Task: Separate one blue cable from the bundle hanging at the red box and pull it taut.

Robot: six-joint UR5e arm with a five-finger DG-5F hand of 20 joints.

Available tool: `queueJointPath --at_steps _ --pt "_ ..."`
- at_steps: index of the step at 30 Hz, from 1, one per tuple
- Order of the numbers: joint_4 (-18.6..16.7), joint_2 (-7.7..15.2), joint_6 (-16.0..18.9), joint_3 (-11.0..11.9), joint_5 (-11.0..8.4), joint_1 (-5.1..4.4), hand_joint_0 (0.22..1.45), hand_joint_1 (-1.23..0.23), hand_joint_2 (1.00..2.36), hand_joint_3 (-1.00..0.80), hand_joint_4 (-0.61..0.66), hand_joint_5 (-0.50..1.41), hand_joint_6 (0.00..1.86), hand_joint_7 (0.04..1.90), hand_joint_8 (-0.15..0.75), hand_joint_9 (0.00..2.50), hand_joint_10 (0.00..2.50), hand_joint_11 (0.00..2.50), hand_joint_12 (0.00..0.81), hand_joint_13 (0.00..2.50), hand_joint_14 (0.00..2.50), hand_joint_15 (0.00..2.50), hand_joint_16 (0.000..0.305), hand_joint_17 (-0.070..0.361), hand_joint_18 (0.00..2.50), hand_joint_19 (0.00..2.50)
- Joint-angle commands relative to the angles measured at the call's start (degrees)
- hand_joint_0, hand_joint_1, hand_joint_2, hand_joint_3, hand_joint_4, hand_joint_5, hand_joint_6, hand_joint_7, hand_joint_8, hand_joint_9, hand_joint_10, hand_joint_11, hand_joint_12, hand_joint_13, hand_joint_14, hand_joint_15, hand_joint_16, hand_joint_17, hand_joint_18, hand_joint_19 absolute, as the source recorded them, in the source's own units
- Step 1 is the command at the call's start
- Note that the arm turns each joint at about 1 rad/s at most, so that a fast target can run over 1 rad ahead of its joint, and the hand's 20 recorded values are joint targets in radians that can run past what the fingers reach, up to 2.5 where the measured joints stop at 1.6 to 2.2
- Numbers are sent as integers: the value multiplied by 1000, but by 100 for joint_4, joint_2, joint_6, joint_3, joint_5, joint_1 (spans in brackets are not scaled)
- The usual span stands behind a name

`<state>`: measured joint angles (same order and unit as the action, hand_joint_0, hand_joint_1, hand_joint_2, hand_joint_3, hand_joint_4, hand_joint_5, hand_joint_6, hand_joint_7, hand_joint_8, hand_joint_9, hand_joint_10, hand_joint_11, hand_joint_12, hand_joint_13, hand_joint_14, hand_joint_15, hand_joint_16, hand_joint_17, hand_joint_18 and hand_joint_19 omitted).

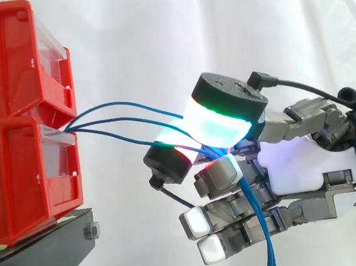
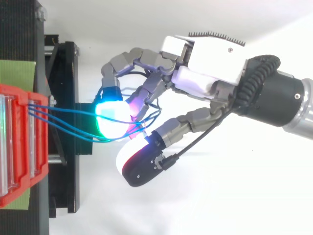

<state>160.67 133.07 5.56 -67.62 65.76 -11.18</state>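
A black stand [image 1: 46,252] rises at the left before a white curtain [image 1: 151,31]. A silver bolt [image 1: 91,231] sits on the stand's top plate, at its right end. A green sheet [image 2: 17,72] lies flat on the stand's top.

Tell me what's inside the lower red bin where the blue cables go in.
The blue cables enter the lower red bin at the top of its clear front; red walls hide their ends and anything else inside.
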Motion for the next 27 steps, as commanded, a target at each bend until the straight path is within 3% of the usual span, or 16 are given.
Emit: queueJointPath --at_steps 1,8,17,22,27 --pt "131 0 15 74 16 10 467 -1083 1000 -500 -43 -125 907 1068 303 1192 11 1203 387 868 19 648 48 108 676 628" --pt "650 0 59 294 60 37 433 -1040 1000 -500 -38 -125 897 1032 319 1202 9 1178 398 871 18 630 51 115 688 626" --pt "1019 -114 41 408 104 37 451 -966 1000 -500 -61 -124 867 1030 291 1218 11 1136 396 855 19 620 50 113 671 640" --pt "1142 -220 15 408 86 37 610 -811 1000 -500 -105 -119 847 1146 250 1234 16 1120 359 828 19 628 42 94 617 677" --pt "1177 -246 6 417 69 10 659 -859 1013 -329 -46 -126 862 1250 271 1232 17 1130 363 835 21 628 43 96 626 664"
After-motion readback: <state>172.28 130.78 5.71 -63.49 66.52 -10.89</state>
